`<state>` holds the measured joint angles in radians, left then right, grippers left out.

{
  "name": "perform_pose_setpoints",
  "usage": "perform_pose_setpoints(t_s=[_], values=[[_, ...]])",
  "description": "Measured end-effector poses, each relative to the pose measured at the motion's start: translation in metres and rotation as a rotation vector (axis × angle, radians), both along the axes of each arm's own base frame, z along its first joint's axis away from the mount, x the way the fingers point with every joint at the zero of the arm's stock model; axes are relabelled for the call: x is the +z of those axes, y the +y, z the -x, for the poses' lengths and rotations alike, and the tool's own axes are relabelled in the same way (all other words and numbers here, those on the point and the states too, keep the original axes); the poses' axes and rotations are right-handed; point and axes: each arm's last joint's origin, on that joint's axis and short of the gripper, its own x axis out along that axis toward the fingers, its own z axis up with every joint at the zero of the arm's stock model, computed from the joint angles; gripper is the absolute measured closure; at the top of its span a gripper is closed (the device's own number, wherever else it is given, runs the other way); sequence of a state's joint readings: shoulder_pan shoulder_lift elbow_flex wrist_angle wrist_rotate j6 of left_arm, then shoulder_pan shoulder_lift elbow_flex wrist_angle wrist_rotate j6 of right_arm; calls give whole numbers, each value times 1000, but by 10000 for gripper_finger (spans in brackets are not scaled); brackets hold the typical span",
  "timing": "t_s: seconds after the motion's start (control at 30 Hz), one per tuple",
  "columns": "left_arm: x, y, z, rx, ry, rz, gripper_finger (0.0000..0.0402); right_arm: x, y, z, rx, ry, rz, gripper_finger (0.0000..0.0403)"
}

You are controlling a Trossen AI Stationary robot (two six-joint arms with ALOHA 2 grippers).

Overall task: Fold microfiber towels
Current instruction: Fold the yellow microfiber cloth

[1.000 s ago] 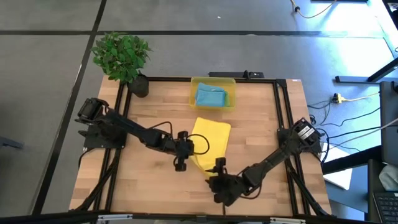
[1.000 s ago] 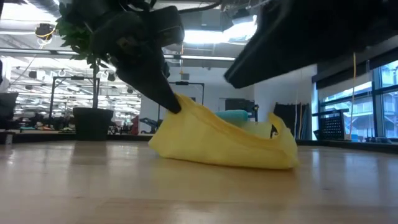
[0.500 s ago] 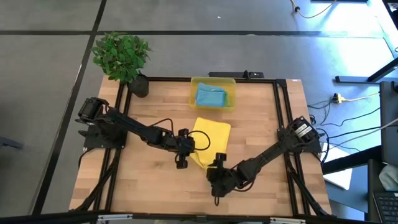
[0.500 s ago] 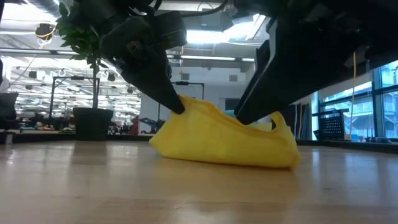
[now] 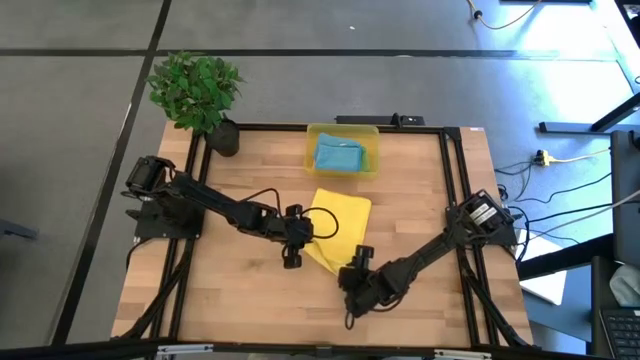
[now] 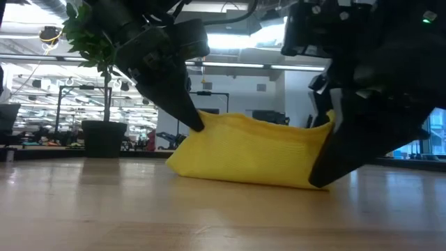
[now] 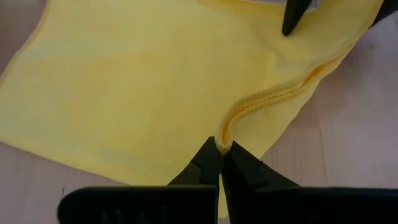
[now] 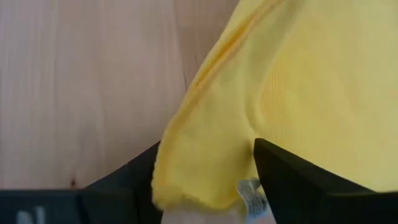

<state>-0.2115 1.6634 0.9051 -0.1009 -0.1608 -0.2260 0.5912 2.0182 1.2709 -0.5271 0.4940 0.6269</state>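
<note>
From above, the yellow towel (image 5: 338, 228) lies mid-surface (image 5: 230, 290), below the bin (image 5: 343, 150) holding a teal-blue towel (image 5: 338, 155). At surface level, both arms flank the raised yellow cloth. The left tool (image 7: 220, 149) pinches its hem, closed; the right tool (image 8: 208, 186) straddles a corner, fingers spread.

The yellow towel (image 5: 335, 225) is showing a plain, saturated yellow with a fine knit texture and a stitched hem of the same yellow. A small white label (image 8: 250, 194) is showing at its corner. The teal-blue towel (image 5: 338, 156) is lying plain and unpatterned inside the translucent yellow bin (image 5: 312, 133). The table (image 5: 240, 190) is displaying light wood grain in parallel strips, bordered by a black frame (image 5: 300, 127). Both arms are appearing black. The plant (image 5: 195, 88) is showing green leaves above a dark pot (image 5: 224, 137).
</note>
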Motion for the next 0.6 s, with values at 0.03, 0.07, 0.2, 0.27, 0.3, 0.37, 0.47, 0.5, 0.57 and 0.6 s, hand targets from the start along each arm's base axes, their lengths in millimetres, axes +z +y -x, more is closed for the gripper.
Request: perform_pose_setpoints(t_s=[0.03,0.07,0.2,0.27,0.3,0.37,0.47,0.5,0.57,0.6], values=[[0,0,0,0,1,-1,401,0,1,1,1,5,3,182],[0,0,0,0,2,-1,401,0,1,2,3,8,5,190],[0,0,0,0,4,-1,401,1,5,6,2,9,6,225],[0,0,0,0,6,-2,401,2,7,7,9,7,8,242],[0,0,1,0,8,-2,401,2,7,8,14,7,10,251],[-1,0,1,1,14,-3,401,2,9,9,32,10,19,266],[-2,0,2,1,24,-5,401,2,10,9,36,0,38,290],[-2,0,2,-1,25,-5,401,2,11,10,41,-3,45,298],[-2,0,2,-1,26,-6,401,2,13,10,60,-8,60,315],[-2,0,2,-1,27,-6,401,2,13,11,67,-7,62,323]])
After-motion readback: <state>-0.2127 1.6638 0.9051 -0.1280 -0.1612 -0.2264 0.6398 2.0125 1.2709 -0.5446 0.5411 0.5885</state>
